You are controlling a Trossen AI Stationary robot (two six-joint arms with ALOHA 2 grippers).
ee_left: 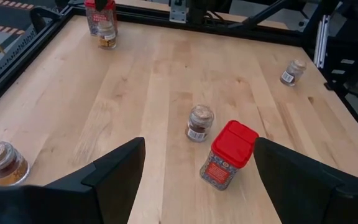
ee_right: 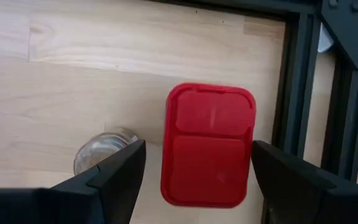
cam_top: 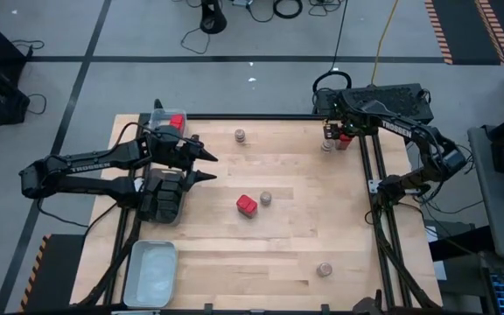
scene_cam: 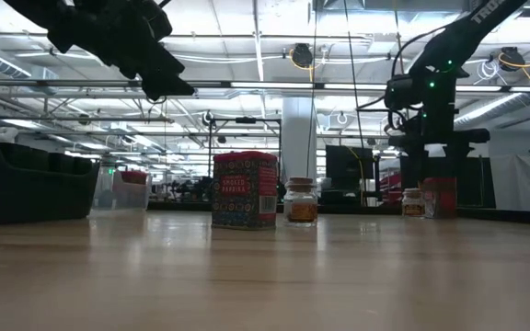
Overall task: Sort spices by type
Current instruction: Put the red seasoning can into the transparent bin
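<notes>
the right gripper [ee_right: 191, 163] hovers with fingers spread, apparently clear of the red tin [ee_right: 207, 144] between them; the left gripper [cam_top: 208, 166], also spread, hangs near another red tin [cam_top: 247, 205].

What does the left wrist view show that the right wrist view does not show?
Only the left wrist view shows the red tin at mid-table, the jar beside it, a jar near the far edge and a jar close to the open left gripper. Only the right wrist view shows the open right gripper directly over the corner red tin. Both show that corner tin, with a jar next to it.
</notes>
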